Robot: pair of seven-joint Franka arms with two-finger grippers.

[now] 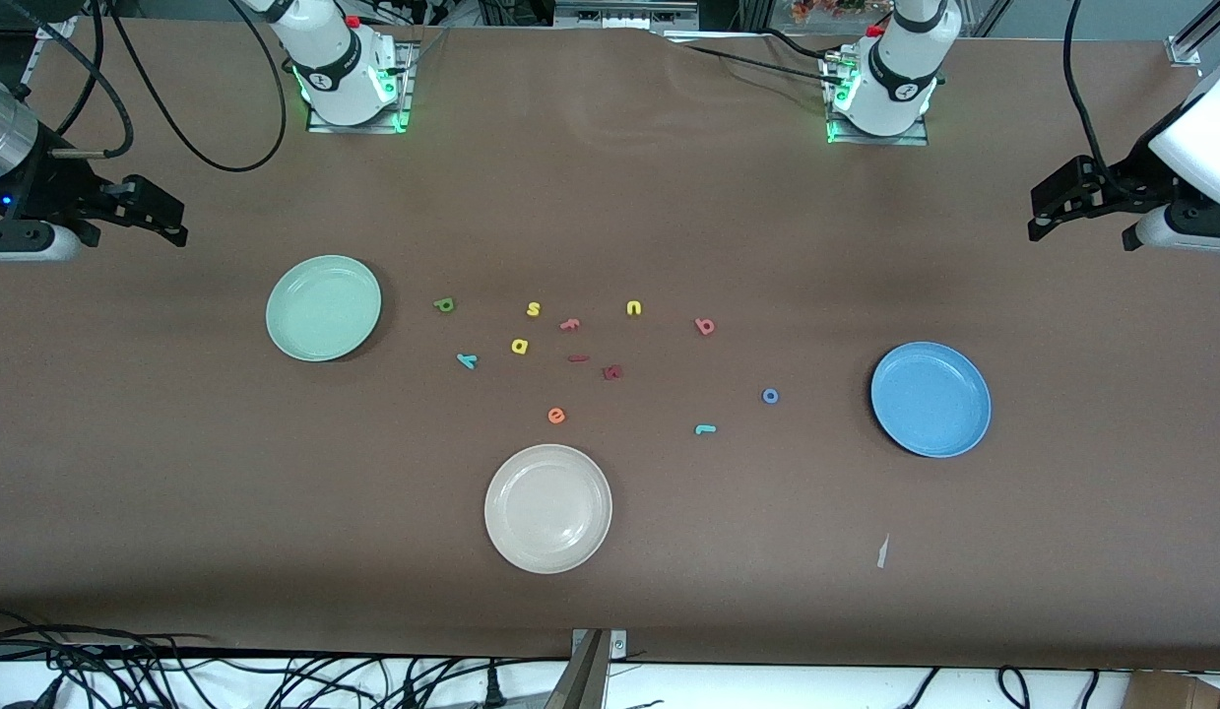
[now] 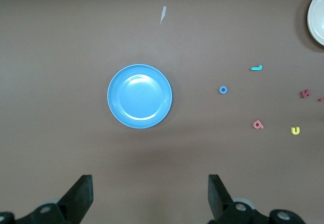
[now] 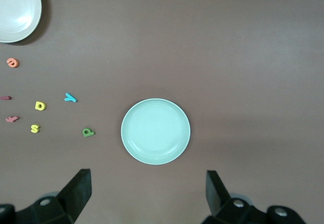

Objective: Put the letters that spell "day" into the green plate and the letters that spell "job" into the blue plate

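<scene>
The green plate [image 1: 323, 307] lies toward the right arm's end, with the green "d" [image 1: 444, 305], yellow "a" [image 1: 519, 346] and teal "y" [image 1: 467, 360] loose on the table beside it. Toward the left arm's end lies the blue plate [image 1: 931, 399]; the blue "o" [image 1: 770, 396], teal "j" [image 1: 705, 429] and pink "b" [image 1: 705, 326] are scattered beside it. Both plates hold nothing. My right gripper [image 3: 148, 191] hangs open high over the table by the green plate [image 3: 155, 131]. My left gripper [image 2: 150, 193] hangs open high by the blue plate [image 2: 139, 96].
A cream-white plate [image 1: 547, 508] sits nearer the front camera than the letters. Yellow "s" [image 1: 534, 309] and "u" [image 1: 634, 308], an orange "e" [image 1: 556, 416] and dark red letters [image 1: 612, 372] lie among the others. A pale scrap [image 1: 881, 551] lies near the front edge.
</scene>
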